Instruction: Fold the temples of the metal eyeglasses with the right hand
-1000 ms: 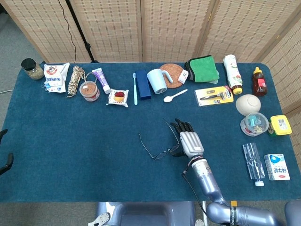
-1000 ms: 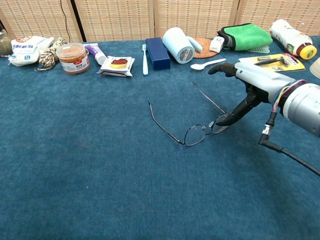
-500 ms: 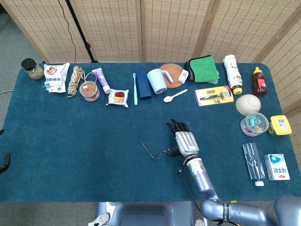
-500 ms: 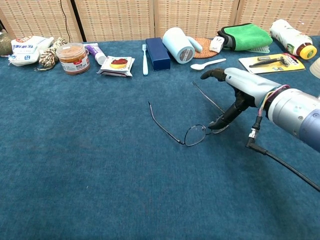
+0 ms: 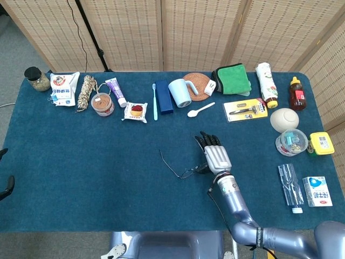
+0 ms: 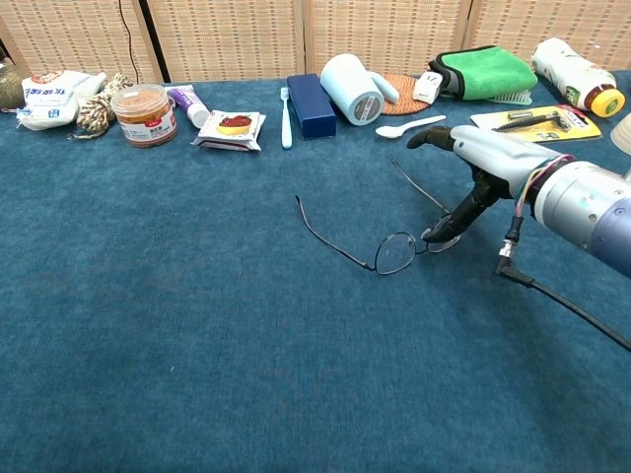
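The thin metal eyeglasses (image 6: 394,253) lie on the blue cloth with both temples spread open, also visible in the head view (image 5: 180,171). My right hand (image 6: 483,168) hovers over their right end. Its fingers stretch out above the right temple, and one dark fingertip (image 6: 436,234) presses down on the frame by the right lens. In the head view, the right hand (image 5: 215,156) covers that lens and temple. It grips nothing. Only two dark tips of my left hand (image 5: 4,185) show at the left edge of the head view.
Along the far edge stand a jar (image 6: 144,114), a snack pack (image 6: 230,127), a toothbrush (image 6: 286,116), a blue box (image 6: 313,104), a mug (image 6: 352,89), a spoon (image 6: 409,125), a green cloth (image 6: 486,72) and a bottle (image 6: 579,76). A cable (image 6: 562,305) trails from my right wrist.
The eyeglasses have slid a little to the right under the fingertip. My right hand shifted right with them, its finger still on the frame.
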Motion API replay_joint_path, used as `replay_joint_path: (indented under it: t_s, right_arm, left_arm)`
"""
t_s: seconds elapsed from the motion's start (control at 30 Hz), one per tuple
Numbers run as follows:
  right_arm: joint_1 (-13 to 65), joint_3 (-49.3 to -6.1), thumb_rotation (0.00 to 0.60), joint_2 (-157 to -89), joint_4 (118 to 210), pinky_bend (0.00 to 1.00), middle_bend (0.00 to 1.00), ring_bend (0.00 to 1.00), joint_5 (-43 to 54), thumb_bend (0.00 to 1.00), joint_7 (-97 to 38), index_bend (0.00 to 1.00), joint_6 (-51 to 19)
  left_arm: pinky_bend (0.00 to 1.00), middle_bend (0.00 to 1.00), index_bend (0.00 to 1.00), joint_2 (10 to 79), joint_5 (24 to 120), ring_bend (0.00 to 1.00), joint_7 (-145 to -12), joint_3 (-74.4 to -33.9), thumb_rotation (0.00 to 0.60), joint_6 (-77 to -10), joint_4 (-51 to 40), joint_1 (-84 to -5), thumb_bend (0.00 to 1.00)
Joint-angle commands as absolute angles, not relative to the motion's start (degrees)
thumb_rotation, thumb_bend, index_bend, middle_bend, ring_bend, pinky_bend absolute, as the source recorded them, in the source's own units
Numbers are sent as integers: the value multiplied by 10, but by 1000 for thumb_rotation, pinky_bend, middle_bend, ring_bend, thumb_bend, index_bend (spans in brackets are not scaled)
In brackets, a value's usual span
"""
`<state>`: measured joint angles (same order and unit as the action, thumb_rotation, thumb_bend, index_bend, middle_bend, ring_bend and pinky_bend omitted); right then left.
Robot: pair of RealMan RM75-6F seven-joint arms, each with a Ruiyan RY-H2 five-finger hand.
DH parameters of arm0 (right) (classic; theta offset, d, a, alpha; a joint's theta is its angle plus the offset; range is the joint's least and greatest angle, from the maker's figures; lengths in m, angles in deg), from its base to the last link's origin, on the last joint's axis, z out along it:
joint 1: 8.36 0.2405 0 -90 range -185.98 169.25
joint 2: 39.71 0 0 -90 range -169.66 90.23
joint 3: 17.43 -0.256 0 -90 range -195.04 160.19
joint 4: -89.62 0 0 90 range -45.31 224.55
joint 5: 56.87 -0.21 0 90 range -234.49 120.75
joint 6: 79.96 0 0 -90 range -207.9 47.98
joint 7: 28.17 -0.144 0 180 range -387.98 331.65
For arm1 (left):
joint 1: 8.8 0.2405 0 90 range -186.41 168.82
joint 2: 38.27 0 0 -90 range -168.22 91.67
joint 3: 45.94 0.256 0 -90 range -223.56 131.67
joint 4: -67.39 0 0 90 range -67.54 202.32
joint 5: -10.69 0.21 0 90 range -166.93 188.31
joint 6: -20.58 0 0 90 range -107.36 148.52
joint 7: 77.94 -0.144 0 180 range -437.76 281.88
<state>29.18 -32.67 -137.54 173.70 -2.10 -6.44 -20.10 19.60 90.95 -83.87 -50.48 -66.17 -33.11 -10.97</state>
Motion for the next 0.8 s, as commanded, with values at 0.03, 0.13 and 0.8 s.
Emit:
replay_joint_path:
  t_s: [0.03,0.13,0.8]
  right_arm:
    - [303,-328,600,-1366,1722,0,0,0,-20,141,-58,89,-216]
    - [315,-324,600,-1344,1725,0,0,0,-31,141,-41,92,-244]
    - [395,-307,600,-1250,1820,0,0,0,-258,141,100,187,-280]
  left_arm:
    - [0,0,126,197,908,8,-841,-504,561,-660,-331,-110,454]
    - [0,0,126,198,908,8,-842,-504,561,-659,-331,-111,454]
    - [0,0,126,203,910,8,-837,-505,559,-658,-327,-115,454]
